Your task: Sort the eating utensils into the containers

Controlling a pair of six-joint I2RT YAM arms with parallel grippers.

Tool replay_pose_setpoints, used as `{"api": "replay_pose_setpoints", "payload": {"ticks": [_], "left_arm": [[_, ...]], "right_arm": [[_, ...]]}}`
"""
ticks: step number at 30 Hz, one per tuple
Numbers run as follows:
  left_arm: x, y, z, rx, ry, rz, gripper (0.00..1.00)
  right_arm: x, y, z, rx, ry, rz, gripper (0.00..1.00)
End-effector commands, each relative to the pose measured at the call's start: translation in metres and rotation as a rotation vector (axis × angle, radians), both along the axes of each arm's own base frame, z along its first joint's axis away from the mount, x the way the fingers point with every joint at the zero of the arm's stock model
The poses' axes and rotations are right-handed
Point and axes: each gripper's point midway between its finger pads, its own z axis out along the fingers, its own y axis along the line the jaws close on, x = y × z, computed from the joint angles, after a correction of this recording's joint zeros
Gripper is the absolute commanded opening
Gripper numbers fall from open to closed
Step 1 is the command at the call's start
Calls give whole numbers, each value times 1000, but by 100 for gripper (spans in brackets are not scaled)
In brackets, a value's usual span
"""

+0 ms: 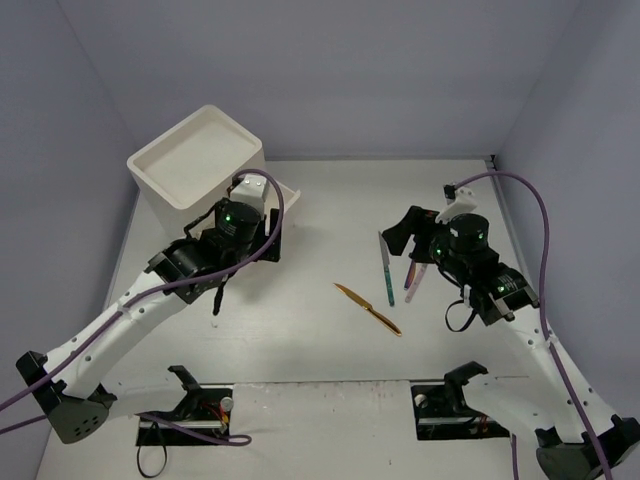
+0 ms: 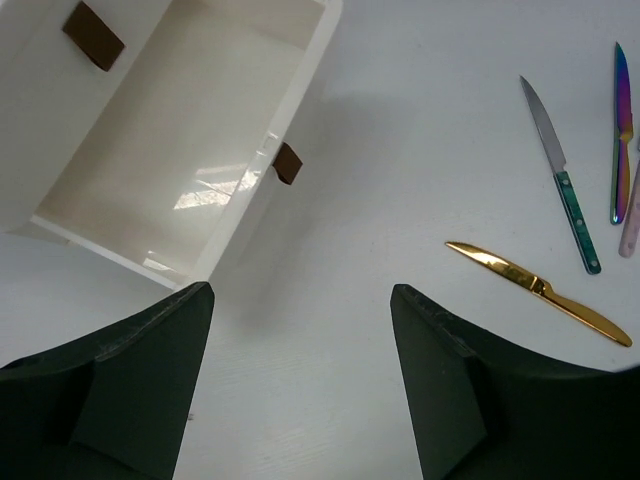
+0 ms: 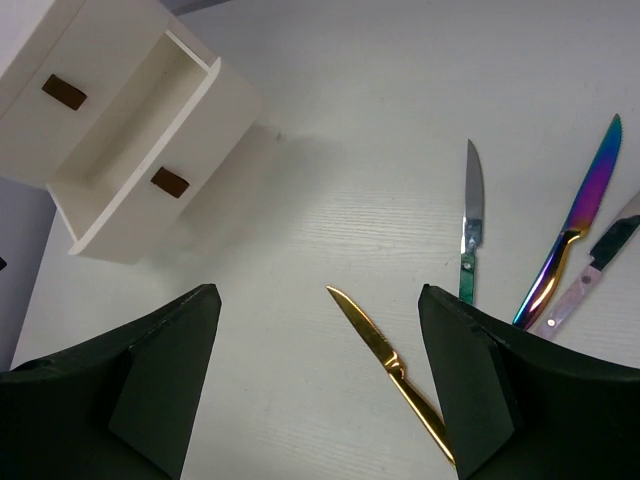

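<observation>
Four knives (image 3: 472, 200) are laid on the worktop (image 1: 320, 220), the gold knife (image 3: 395, 365) nearest the open drawer (image 3: 120, 215). Left claw (image 2: 300, 300) and right claw (image 3: 320, 300) are held spread, empty. Gold knife is best pinched across its handle, kept level.

Bare tabletop (image 2: 380, 180) spreads between the open drawer (image 2: 180, 130) and the gold knife (image 2: 540, 290). That knife lies clear of the teal-handled knife (image 2: 568, 195) and two others bunched beside it.

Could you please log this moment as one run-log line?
left gripper: open, empty, by open drawer | right gripper: open, empty, over table | drawer: looks empty | loose: gold knife, teal-handled knife, rainbow knife, pink-handled knife
</observation>
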Motion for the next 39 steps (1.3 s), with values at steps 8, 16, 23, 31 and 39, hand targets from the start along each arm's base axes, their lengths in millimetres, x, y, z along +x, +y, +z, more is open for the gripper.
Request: {"api": "replay_pose_setpoints", "payload": {"ticks": [8, 16, 23, 31, 39], "left_arm": [[-17, -11, -23, -124, 127, -36, 69], [-33, -10, -12, -210, 139, -65, 70], [-40, -5, -13, -225, 138, -57, 70], [-40, -5, -18, -220, 148, -55, 70], [-41, -4, -22, -213, 155, -53, 70]], "right_arm": [[-12, 21, -137, -206, 370, 164, 76], [-48, 28, -213, -402, 577, 234, 75], [-64, 32, -239, -501, 635, 291, 73], [-66, 39, -255, -601, 650, 325, 65], [-71, 45, -270, -670, 667, 342, 49]]}}
